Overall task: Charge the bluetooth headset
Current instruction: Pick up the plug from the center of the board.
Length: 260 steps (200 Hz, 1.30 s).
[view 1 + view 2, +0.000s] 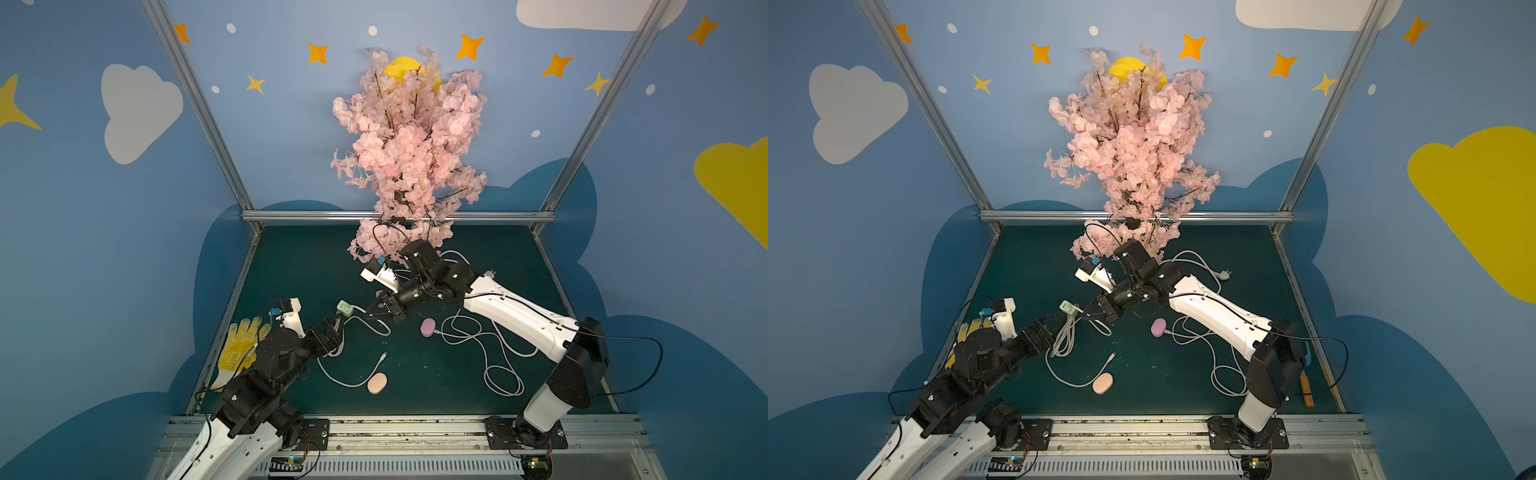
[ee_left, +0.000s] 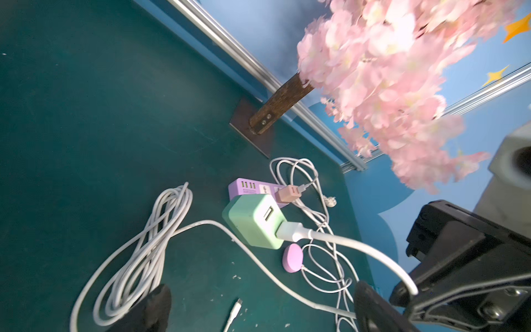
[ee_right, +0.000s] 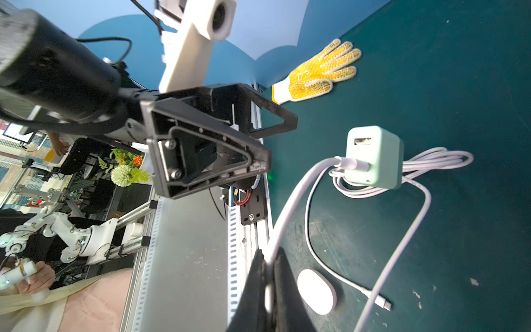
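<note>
Left claw (image 1: 337, 323) is spread wide and holds nothing. The left wrist view shows its two fingers far apart with bare counter (image 1: 291, 266) between them. The green charger (image 1: 344, 308) hangs above the counter just past the left claw's tips, not between the fingers. I can't tell whether it touches them.

Right claw (image 3: 269, 258) is pinched tight on the white cable (image 3: 298, 186), a little way back from where the cable plugs into the green charger. It reaches in from the right, with its tips close to the charger's right side.

The peach earbud case (image 1: 377, 383) sits on the near middle of the counter, nearer than both claws and well apart from them. It is to the right of the left claw, and nothing is plugged into it. A loose plug (image 1: 383, 355) lies just far of the case, not touching it.

The purple earbud case (image 1: 428, 327) is right of the right claw, under the right arm, with a thin cable running into it. In the left wrist view the power strip (image 2: 250, 186) lies behind the charger with a pink adapter (image 2: 288, 194) in it. The yellow glove (image 1: 241, 349) lies at the left edge, and the blossom tree (image 1: 411, 158) stands at the far middle.
</note>
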### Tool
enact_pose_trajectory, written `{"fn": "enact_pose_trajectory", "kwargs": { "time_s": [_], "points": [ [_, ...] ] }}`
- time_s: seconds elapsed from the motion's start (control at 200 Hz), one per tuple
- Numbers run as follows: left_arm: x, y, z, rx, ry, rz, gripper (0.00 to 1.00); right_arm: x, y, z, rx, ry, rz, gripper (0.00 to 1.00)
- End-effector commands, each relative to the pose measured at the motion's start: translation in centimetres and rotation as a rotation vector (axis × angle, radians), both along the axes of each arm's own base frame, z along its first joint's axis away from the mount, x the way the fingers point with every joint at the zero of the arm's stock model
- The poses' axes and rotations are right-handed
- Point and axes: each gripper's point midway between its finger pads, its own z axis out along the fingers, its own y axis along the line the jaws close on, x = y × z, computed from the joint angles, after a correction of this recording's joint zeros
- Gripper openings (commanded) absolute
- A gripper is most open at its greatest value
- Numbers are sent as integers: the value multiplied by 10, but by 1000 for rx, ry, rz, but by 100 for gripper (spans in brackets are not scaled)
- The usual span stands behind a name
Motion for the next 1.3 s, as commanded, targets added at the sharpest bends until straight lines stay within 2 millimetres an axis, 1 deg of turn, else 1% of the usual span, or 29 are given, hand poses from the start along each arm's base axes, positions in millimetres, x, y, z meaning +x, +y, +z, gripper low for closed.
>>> {"fn": "enact_pose_trajectory", "kwargs": {
  "time_s": [0.0,0.09,0.24,0.386,0.486,0.551,0.671,0.831,0.906,1.001,1.182,1.297],
  "points": [
    [-1,-11,25,-117,-95,-66,100,-5,-8,36,129,15,5,0],
    [2,-20,34,-195,-117,-108,100,-6,-15,47,179,17,-14,0],
    [12,-38,39,-304,-86,-212,100,-7,-28,65,250,-14,-47,0],
    [23,-44,43,-412,-88,-267,100,-7,-40,78,281,-29,-84,0],
    [33,-50,42,-513,-76,-313,100,-7,-45,84,295,-21,-99,0],
    [37,-53,45,-554,-93,-342,100,-8,-48,88,304,-14,-105,0],
    [37,-59,59,-561,-126,-394,100,-8,-51,93,319,-4,-115,0],
    [28,-64,86,-527,-215,-468,100,-7,-52,99,343,9,-125,0],
    [27,-67,92,-520,-229,-494,100,-8,-52,104,355,20,-124,0],
    [29,-69,95,-522,-234,-513,100,-9,-52,111,375,25,-123,0],
    [39,-72,89,-526,-210,-512,100,-8,-51,122,408,26,-124,0],
    [46,-73,94,-524,-213,-512,100,-9,-50,129,431,31,-110,0]
  ]
}}
